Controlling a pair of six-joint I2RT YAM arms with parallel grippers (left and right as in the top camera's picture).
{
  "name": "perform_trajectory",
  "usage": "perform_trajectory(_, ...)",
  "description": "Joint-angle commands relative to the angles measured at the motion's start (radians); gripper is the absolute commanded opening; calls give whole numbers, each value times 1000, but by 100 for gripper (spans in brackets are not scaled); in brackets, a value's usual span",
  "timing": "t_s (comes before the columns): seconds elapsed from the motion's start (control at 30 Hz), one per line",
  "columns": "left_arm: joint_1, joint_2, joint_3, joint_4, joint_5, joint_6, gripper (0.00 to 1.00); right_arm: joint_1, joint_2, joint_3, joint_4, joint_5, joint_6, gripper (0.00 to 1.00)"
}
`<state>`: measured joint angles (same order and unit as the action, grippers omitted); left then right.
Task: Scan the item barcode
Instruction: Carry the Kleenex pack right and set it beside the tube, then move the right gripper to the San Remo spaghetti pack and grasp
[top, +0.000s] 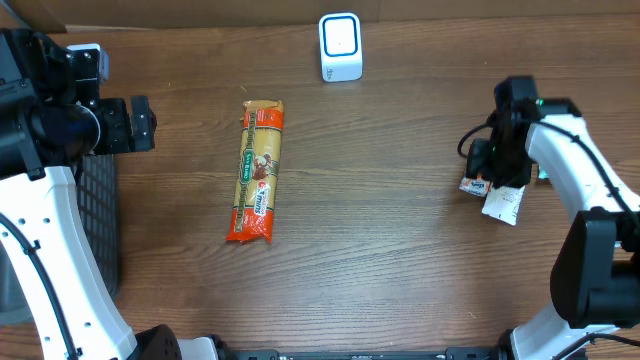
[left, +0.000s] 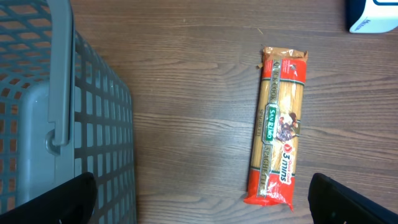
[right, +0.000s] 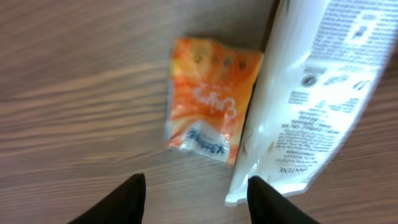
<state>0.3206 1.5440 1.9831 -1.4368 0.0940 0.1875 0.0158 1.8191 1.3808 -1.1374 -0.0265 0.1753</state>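
Right gripper (right: 196, 186): jaws partly open, nothing held between them. It hangs right over the orange packet (right: 211, 99), well right of the scanner (top: 340, 47) and nearer the robot. The white pouch (right: 317, 93) touches the packet's right edge, with its printed side up. No barcode is readable on either from the wrist cam because of blur.

Left gripper (left: 200, 186): wide open and empty, far left of the scanner, beside the basket (left: 68, 124).

The pasta (top: 258, 172) lies flat, left of the scanner and toward the robot. Its long axis runs roughly near-far with a slight tilt, red end nearest the robot.

The task doesn't say which item to scan, so this is my read:
- If it's the packet or pouch, the right arm does it. The item is directly below its fingers and the carry goes left and away to the scanner.
- If it's the pasta, the left arm is nearer. It should grip across the short width, since the fingers span left-right and the pack runs crosswise to that. The carry then goes right and away to the scanner.

The scanner's face points up, so the barcode side needs to end up facing it.
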Motion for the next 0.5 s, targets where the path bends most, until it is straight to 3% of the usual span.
perform_trajectory(0.0,-6,6,-1,1,7,15,100,20,-9,190,-40,-87,-5,56)
perform_trajectory(0.1,-6,6,-1,1,7,15,100,63,-9,276,-16,-256,-12,62)
perform_trajectory(0.23,-7,6,-1,0,8,15,100,146,-6,260,129,-423,4,68)
perform_trajectory(0.47,-7,6,-1,1,7,15,100,360,67,224,305,-431,161,70)
